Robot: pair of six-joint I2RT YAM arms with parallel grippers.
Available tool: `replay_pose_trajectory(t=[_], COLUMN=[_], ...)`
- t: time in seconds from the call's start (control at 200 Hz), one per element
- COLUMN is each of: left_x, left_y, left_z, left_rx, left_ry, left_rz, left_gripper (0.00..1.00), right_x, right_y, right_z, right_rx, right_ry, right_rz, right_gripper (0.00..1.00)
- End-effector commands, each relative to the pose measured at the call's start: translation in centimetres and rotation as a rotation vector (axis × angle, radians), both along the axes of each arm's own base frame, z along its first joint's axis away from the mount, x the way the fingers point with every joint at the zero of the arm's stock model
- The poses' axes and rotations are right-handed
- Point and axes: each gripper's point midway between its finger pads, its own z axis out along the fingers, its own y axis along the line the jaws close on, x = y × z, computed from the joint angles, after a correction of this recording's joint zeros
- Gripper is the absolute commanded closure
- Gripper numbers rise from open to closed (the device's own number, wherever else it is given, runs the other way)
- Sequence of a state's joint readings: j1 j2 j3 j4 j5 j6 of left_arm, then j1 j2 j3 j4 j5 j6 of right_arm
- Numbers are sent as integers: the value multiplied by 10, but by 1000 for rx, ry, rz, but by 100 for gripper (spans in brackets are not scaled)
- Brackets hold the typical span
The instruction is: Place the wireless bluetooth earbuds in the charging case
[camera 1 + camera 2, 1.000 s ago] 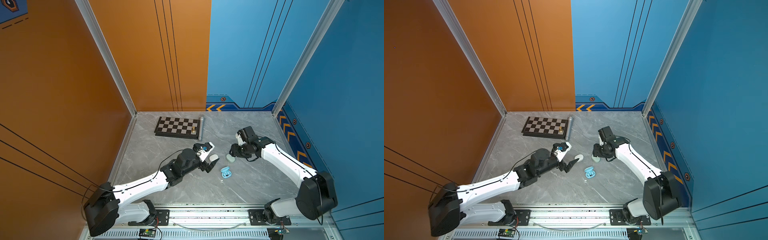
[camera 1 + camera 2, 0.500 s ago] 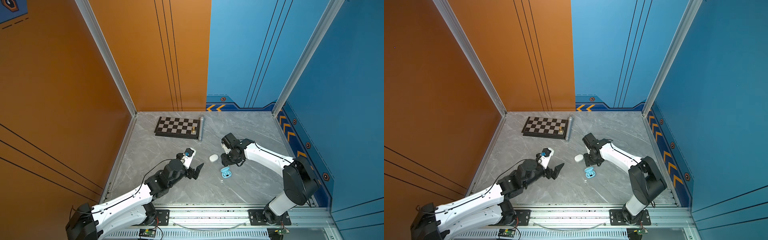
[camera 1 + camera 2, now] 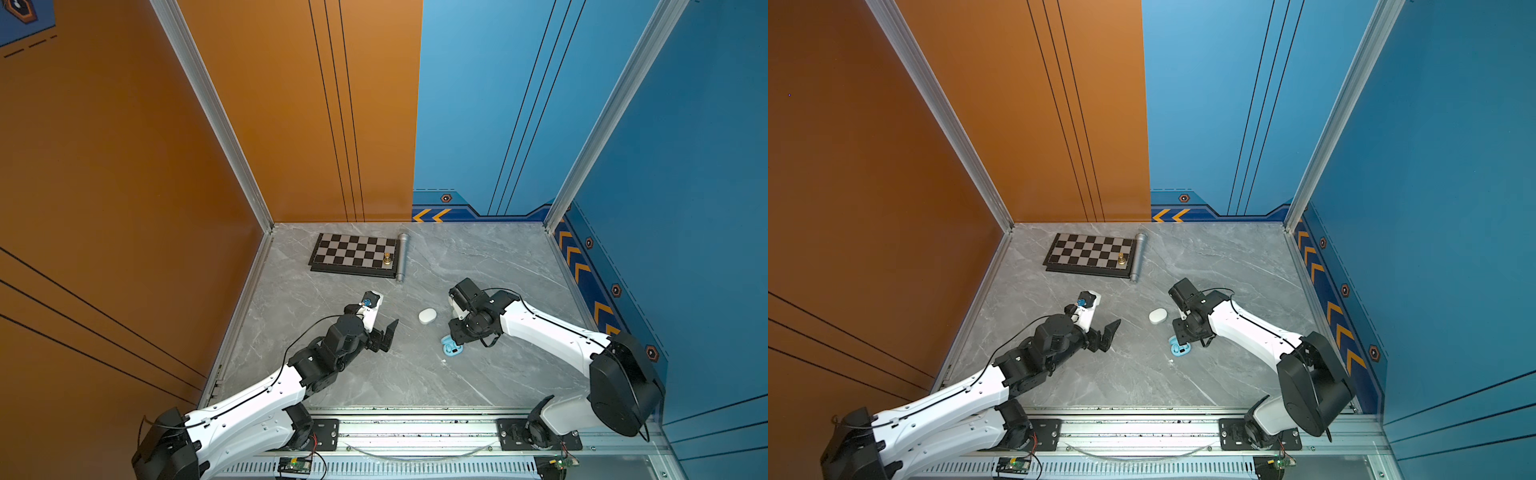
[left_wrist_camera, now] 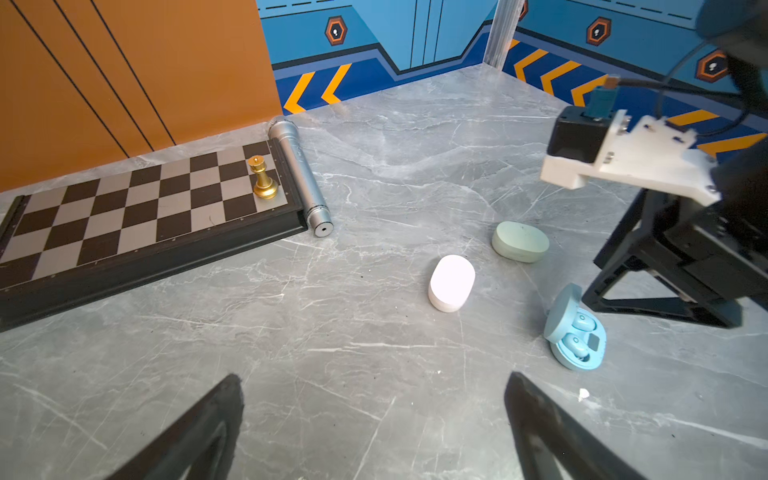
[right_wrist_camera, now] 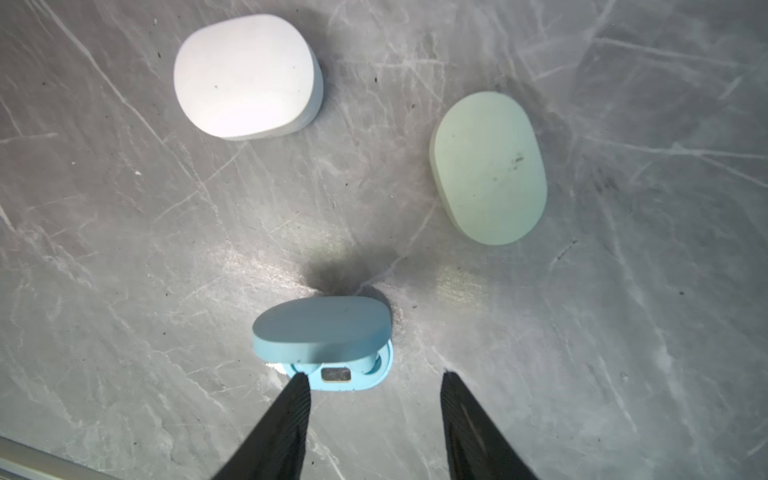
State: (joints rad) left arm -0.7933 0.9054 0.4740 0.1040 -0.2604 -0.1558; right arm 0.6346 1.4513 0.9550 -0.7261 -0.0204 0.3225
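A light blue charging case lies on the table with its lid raised, and two light blue earbuds sit in its wells. It also shows in both top views. My right gripper hangs just above the blue case, open, with nothing between its fingers. One fingertip overlaps the case's front rim. My left gripper is open and empty over bare table, well to the left of the cases.
A closed white case and a closed pale green case lie beside the blue one. A small white speck lies near it. At the back stand a chessboard with a gold piece and a silver cylinder.
My left gripper has drawn back from the white case toward the front left. My right gripper has swung toward the front, from the green case to over the blue case.
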Motion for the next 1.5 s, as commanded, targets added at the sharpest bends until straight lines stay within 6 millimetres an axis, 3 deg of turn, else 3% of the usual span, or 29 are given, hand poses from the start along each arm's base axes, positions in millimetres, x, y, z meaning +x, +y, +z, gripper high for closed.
replay_pose_trajectory(t=[0.0,0.245,0.435,0.626,0.901,1.091,1.176,1.311,1.411,1.497], left_x=[6,9,7,5,5,8,10,22,34,43], left_y=[14,25,27,31,35,38,42,69,111,154], left_z=[1,5,5,6,4,6,10,20,22,15], left_rx=[-4,-10,-14,-25,-8,-16,-19,15,34,23], left_ry=[18,24,29,31,35,33,21,-37,-75,-80], left_rz=[64,83,87,95,95,115,136,251,415,585], left_gripper=[2,2,2,2,2,2,2,2,2,2], right_x=[-7,20,36,24,-1,-1,11,49,79,96], right_y=[-12,6,10,4,-10,-13,-7,-6,-33,-72], right_z=[-1,33,14,-9,-6,1,18,74,111,122], right_rx=[-38,31,-38,-89,-97,-83,-22,142,235,249], right_ry=[0,-85,-53,-6,-39,-66,-114,-342,-555,-689], right_rz=[-29,-40,-16,-4,-17,-13,-17,-32,-107,-203], right_gripper=[47,46,47,48,49,49,49,49,49,49])
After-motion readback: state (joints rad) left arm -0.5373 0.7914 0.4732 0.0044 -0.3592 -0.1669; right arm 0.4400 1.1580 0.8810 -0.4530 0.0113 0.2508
